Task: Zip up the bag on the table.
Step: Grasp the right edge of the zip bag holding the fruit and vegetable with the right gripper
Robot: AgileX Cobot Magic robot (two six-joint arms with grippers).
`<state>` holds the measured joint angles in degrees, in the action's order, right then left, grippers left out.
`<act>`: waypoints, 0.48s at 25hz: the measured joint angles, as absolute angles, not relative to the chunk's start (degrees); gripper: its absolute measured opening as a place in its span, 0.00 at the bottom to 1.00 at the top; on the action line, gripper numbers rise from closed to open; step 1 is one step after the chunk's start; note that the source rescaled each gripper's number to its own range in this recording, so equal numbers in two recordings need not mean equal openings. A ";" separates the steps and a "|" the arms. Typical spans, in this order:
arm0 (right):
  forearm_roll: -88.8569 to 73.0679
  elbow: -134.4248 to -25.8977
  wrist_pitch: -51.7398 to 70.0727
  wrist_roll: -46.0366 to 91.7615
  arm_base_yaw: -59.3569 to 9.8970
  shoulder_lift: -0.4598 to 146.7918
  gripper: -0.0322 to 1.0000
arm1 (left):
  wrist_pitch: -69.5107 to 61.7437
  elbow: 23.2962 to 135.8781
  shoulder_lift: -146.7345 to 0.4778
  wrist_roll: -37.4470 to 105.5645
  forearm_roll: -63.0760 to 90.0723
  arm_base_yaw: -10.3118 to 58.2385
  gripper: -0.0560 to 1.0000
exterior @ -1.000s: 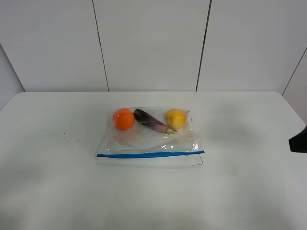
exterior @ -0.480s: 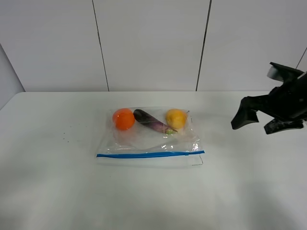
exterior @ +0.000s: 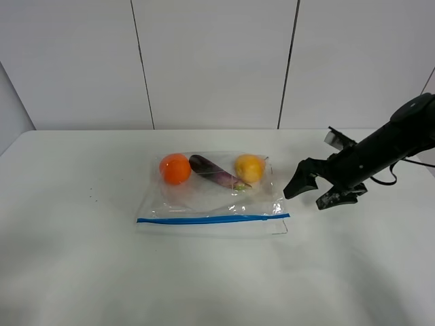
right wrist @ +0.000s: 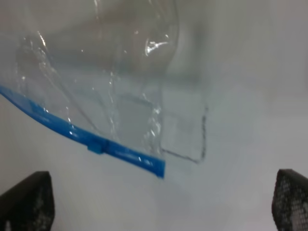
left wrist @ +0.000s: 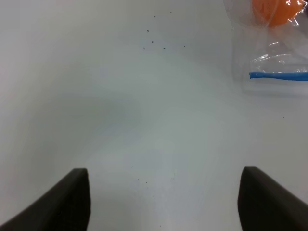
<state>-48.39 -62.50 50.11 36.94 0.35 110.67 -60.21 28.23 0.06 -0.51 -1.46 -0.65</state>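
Bag is lying flat mid-table, with zipper strip running 9-to-3 along its 6 o'clock edge. It is holding orange, eggplant and yellow fruit. Right gripper, jaws spread and empty, is hovering just off bag's 3 o'clock end: nearer arm. Left gripper is gaping empty, off bag's 9 o'clock end.

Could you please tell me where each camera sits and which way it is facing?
Exterior high: mounted high, facing the table, the bag and the wall; only the right arm and open right gripper show.
Left wrist: looks down on bare table and the bag's corner by the orange; the open left gripper frames it.
Right wrist: looks down on the end of the blue zipper strip; right gripper fingertips show.
Shared: all three see the blue zipper strip.
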 joint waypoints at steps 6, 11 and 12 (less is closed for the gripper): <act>-62.09 -66.38 54.98 47.76 0.35 118.99 1.00 | -60.21 28.23 0.06 -0.51 -1.46 -0.65 0.90; -64.06 -70.08 59.66 50.20 0.35 124.66 1.00 | -60.21 28.23 0.06 -0.51 -1.46 -0.65 0.90; -64.18 -70.21 59.88 50.67 0.35 125.10 0.99 | -60.21 28.23 0.06 -0.51 -1.46 -0.65 0.90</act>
